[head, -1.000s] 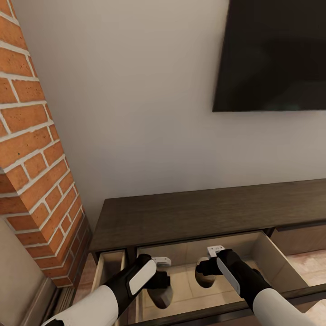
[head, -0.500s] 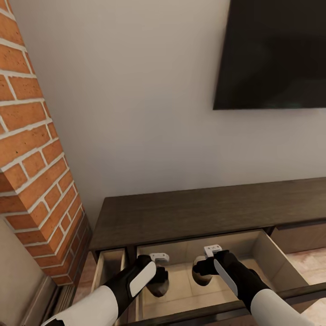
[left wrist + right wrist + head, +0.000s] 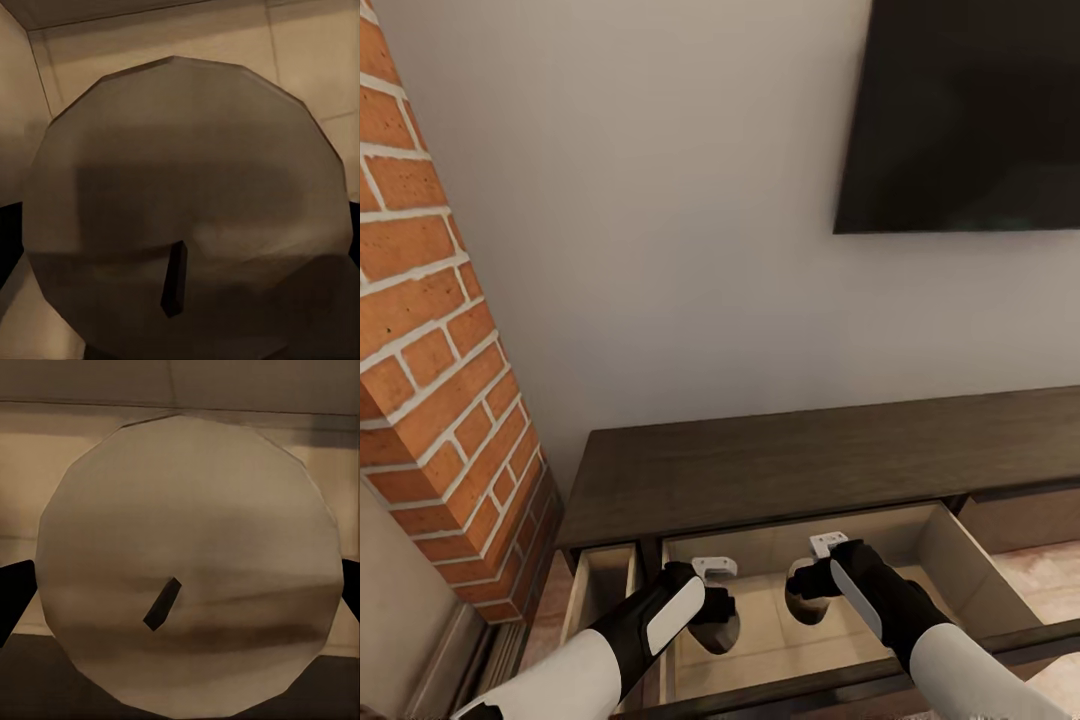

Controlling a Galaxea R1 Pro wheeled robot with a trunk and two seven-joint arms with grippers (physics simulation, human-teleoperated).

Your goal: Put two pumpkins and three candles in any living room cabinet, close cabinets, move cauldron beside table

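With both arms inside open cabinet drawer (image 3: 950,545), left end effector (image 3: 712,612) grasping candle (image 3: 187,202), right end effector (image 3: 807,590) grasping second candle (image 3: 187,562); each candle's axis along fingers, drawer floor straight below.

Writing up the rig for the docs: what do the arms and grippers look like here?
Both arms: white forearm shells, black wrist housings carrying a white oval panel. The left gripper and right gripper are black, each topped by a small white bracket. No cables or markings visible.

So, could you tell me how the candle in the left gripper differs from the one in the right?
The left candle looks darker and more shaded; the right candle is paler. The left gripper hangs nearer the open drawer's left wall, the right gripper mid-drawer. Both are cream cylinders with dark wicks, held over the drawer.
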